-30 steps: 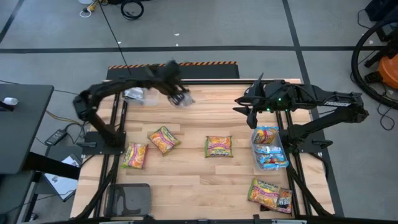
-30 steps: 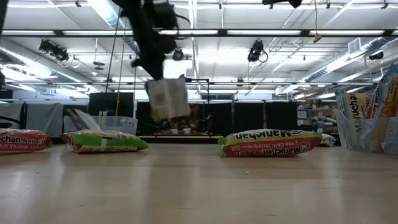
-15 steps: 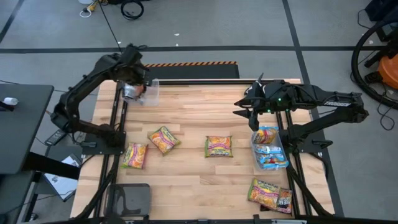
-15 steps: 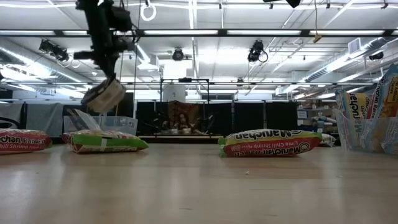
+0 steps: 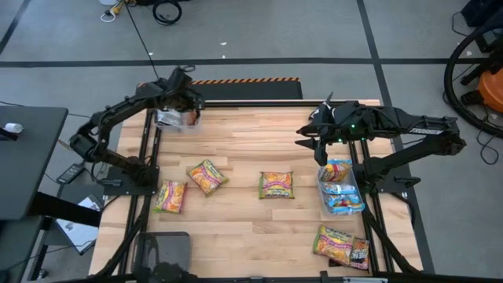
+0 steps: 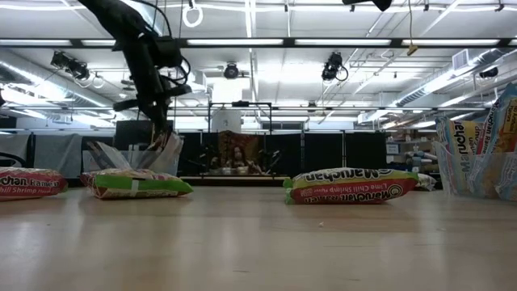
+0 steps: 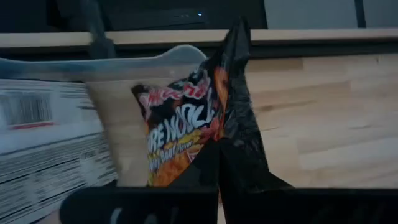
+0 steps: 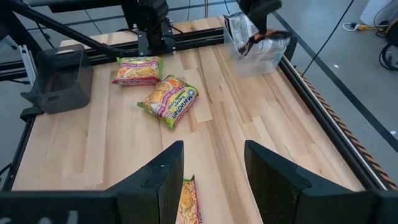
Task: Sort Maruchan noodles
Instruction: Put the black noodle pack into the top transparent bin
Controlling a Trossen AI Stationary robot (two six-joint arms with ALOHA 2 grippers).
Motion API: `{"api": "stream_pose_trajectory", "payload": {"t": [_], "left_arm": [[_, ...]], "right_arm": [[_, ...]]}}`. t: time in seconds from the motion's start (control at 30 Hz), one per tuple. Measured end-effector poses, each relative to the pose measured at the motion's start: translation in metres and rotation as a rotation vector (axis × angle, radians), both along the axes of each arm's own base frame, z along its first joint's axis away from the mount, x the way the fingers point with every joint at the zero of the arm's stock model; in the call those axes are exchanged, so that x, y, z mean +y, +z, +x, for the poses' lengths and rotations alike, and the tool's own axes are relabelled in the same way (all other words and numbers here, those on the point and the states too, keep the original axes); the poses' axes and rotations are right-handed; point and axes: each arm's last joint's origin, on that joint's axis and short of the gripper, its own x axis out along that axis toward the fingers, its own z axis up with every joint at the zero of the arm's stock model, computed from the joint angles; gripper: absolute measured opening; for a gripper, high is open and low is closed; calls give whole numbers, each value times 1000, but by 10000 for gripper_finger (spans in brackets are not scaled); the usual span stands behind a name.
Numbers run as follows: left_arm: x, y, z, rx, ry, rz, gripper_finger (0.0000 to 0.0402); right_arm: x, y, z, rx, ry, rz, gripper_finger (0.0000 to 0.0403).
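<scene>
My left gripper (image 5: 189,108) is at the table's far-left corner, over a clear bin (image 5: 174,119), shut on a dark brown-black Maruchan packet (image 7: 186,130). A pale packet with a barcode (image 7: 37,124) lies inside that bin. Three orange-yellow packets lie flat on the table (image 5: 170,196), (image 5: 207,176), (image 5: 277,185). My right gripper (image 8: 211,180) waits open above the table's right side, near a second clear bin (image 5: 340,187) that holds light blue packets. My left gripper pinches the dark packet between its two fingers by one end (image 7: 231,163), coming from above and pointing down. The packet hangs tilted below the fingers (image 6: 166,149). Its lower part reaches down past the clear bin's rim (image 7: 155,59).
Two more packets, one orange-yellow (image 5: 333,241) and one dark (image 5: 358,253), lie at the near-right corner. A dark tray (image 5: 165,251) sits at the near-left edge. Bare wood stretches across the middle and far part of the table.
My left gripper has carried the dark packet from the far middle of the table toward the left, to the corner bin. It has then come down, so the packet now hangs low into the bin. The packet swung and tipped on the way.
</scene>
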Motion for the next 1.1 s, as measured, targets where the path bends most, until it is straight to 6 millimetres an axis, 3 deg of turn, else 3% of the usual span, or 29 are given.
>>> {"api": "stream_pose_trajectory", "payload": {"t": [0.2, 0.53, 0.77, 1.1], "left_arm": [[-6, -15, 1, 84, -39, -32, 0], [-3, -18, -27, 407, -68, -19, 10], [4, -18, -38, 439, -65, -20, 13], [-2, -19, -38, 478, -124, -54, 34]], "right_arm": [[-1, 0, 0, 2, -5, -14, 174], [-4, 0, 1, -6, -25, -13, 174], [-5, 2, 2, -32, -42, 9, 174], [-9, 3, 1, -35, -93, -11, 174]]}}
